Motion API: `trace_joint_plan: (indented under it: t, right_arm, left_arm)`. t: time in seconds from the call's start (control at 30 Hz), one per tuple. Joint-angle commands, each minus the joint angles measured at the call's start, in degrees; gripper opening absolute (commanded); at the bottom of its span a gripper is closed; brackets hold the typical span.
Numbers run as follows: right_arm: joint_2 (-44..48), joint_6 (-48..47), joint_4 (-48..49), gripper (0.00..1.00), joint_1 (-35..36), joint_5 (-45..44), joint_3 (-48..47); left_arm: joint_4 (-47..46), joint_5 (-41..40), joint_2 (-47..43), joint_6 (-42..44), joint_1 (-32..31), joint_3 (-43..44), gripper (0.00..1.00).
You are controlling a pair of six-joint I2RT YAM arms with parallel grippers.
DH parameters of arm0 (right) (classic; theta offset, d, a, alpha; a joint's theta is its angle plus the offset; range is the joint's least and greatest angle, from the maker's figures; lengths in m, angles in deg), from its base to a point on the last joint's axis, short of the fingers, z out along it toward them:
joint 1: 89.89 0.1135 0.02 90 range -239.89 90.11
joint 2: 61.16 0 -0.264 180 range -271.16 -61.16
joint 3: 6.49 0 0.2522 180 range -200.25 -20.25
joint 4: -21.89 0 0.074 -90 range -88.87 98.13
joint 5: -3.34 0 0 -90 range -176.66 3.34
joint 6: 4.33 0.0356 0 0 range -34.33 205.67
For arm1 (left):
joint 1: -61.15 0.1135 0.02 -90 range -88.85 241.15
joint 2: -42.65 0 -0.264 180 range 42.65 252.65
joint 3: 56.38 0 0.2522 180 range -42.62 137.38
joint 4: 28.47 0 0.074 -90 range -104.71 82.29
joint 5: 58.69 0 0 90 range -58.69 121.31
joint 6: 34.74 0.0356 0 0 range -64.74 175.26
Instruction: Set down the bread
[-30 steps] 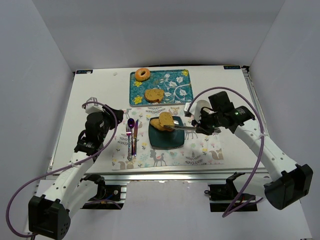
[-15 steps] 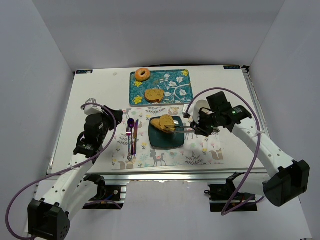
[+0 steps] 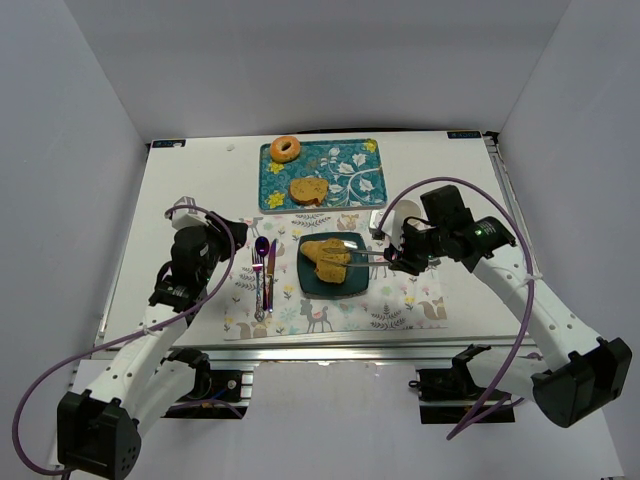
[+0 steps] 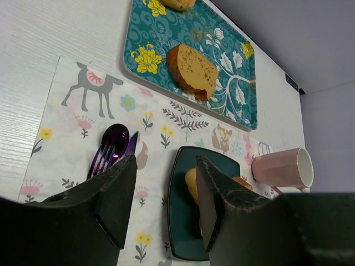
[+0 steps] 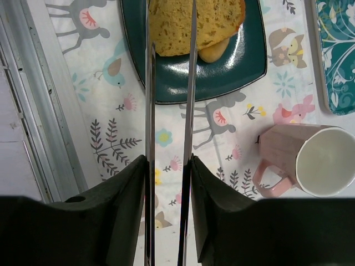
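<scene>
A dark teal plate sits on the patterned placemat. A bread slice lies flat on it, on top of another piece. My right gripper is shut on metal tongs. In the right wrist view the tong blades reach over the slice on the plate; I cannot tell whether they still pinch it. My left gripper is open and empty, left of the cutlery. Through its jaws I see the plate.
A floral tray at the back holds another bread slice and a bagel. A pink mug stands upright right of the plate, close to the tongs. A fork and spoon lie left of the plate.
The slice held tilted above the plate has come down and now lies flat on the other piece. My right gripper has drawn back slightly to the right. The left arm has barely moved.
</scene>
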Motion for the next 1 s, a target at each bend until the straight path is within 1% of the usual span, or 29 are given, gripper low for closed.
trace_joint_plan:
  t: [0.0, 0.03, 0.13, 0.17, 0.2, 0.23, 0.27, 0.3, 0.37, 0.4, 0.43, 0.47, 0.5, 0.53, 0.6, 0.63, 0.67, 0.73, 0.8, 0.83, 0.87, 0.97]
  right_arm:
    - [1.07, 1.0, 1.35, 0.39, 0.23, 1.81, -1.33]
    - [1.07, 2.32, 2.4, 0.38, 0.23, 1.46, -1.6]
    - [0.11, 9.08, 7.06, 0.26, 0.14, -0.37, -3.09]
    - [-0.16, 11.36, 8.46, 0.16, -0.04, -1.17, -3.44]
    - [-0.42, 16.0, 11.43, 0.1, -0.3, -1.87, -4.14]
    - [-0.95, 18.74, 13.2, 0.03, -1.26, -3.97, -4.41]
    - [-1.21, 21.46, 15.05, 0.0, -1.88, -5.47, -4.67]
    - [-1.48, 26.19, 18.55, 0.0, -2.93, -6.44, -4.85]
    - [-1.74, 31.66, 22.78, 0.0, -7.23, -10.13, -4.77]
    - [-1.66, 37.87, 28.11, 0.0, -9.16, -12.14, -4.16]
    - [-1.65, 40.45, 30.77, 0.0, -14.22, -14.69, -2.24]
    - [-1.92, 43.09, 33.24, 0.0, -17.06, -15.15, -1.08]
    - [-2.44, 45.55, 35.0, 0.0, -19.79, -15.94, -0.03]
    - [-4.1, 49.14, 37.46, 0.0, -24.68, -16.73, 1.9]
    - [-6.74, 50.49, 37.83, 0.0, -28.76, -16.74, 3.05]
    - [-9.71, 51.37, 38.35, 0.0, -33.04, -15.86, 3.67]
    - [-11.31, 51.55, 38.88, 0.0, -34.48, -15.07, 5.06]
    - [-15.61, 49.2, 40.63, 0.0, -36.85, -14.54, 6.22]
    - [-19.21, 47.52, 42.65, 0.0, -37.56, -14.97, 8.76]
    - [-20.1, 47.42, 43.8, 0.0, -37.91, -15.5, 9.64]
    - [-20.98, 44.98, 46.16, 0.0, -37.92, -15.59, 10.61]
    - [-23.53, 43.65, 47.94, 0.0, -37.92, -15.77, 13.25]
  left_arm:
    - [-0.9, 0.61, -0.15, 0.37, 0.28, 0.72, 0.57]
    - [-0.91, 0.61, -0.15, 0.37, 0.28, 0.72, 0.57]
    - [-0.82, 0.7, -0.24, 0.37, 0.28, 0.55, 0.57]
    - [-0.82, 0.7, -0.15, 0.37, 0.28, 0.55, 0.57]
    - [-0.9, 0.79, -0.15, 0.37, 0.28, 0.63, 0.56]
    - [-0.82, 0.79, -0.24, 0.46, 0.28, 0.63, 0.56]
    - [-0.82, 0.79, -0.24, 0.55, 0.28, 0.63, 0.55]
    - [-0.82, 0.79, -0.33, 0.64, 0.28, 0.72, 0.53]
    - [-0.82, 0.7, -0.33, 0.73, 0.28, 0.72, 0.5]
    - [-0.9, 0.7, -0.41, 0.73, 0.28, 0.63, 0.45]
    - [-0.82, 0.87, -0.5, 0.73, 0.28, 0.55, 0.41]
    - [-0.9, 1.05, -0.5, 0.81, 0.28, 0.55, 0.38]
    - [-0.82, 1.05, -0.59, 0.81, 0.28, 0.55, 0.31]
    - [-0.82, 1.4, -0.59, 0.81, 0.28, 0.46, 0.28]
    - [-0.9, 1.66, -0.5, 0.81, 0.28, 0.11, 0.24]
    - [-2.47, 1.84, -0.41, 0.73, 0.28, 0.11, 0.24]
    - [-2.57, 2.1, -0.33, 0.73, 0.28, 0.11, 0.24]
    - [-2.66, 2.28, -0.06, 0.73, 0.28, 0.19, 0.28]
    - [-2.58, 2.37, 0.29, 0.73, 0.28, 0.46, 0.33]
    - [-2.58, 2.46, 0.46, 0.81, 0.28, 0.54, 0.39]
    - [-2.49, 2.46, 0.55, 0.81, 0.28, 0.72, 0.41]
    - [-2.05, 2.28, 1.08, 1.08, 0.28, 1.34, 0.48]
